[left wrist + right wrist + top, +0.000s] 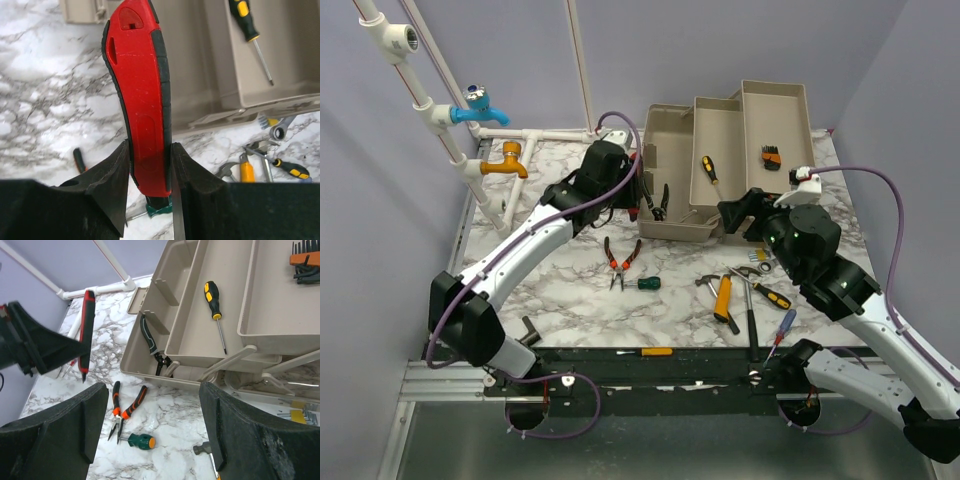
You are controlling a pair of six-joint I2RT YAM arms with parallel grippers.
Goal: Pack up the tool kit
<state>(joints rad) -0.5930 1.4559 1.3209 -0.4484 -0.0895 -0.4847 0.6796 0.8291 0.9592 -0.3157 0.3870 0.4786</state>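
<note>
Left gripper (150, 172) clamped on red-handled tool (139, 85); right gripper (152, 395) jaws apart, empty.
Toolbox (190, 340) just ahead of both; orange pliers (131, 407) below the left.

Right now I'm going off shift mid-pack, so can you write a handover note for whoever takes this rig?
Left gripper: shut on a red-handled tool, held up beside the toolbox.
Right gripper: open, empty, over the table.
Done: screwdriver, hex keys and black pliers lie in the toolbox.
Left: red-handled tool, orange pliers, green stubby screwdriver, yellow hammer and the other tools near it.
</note>
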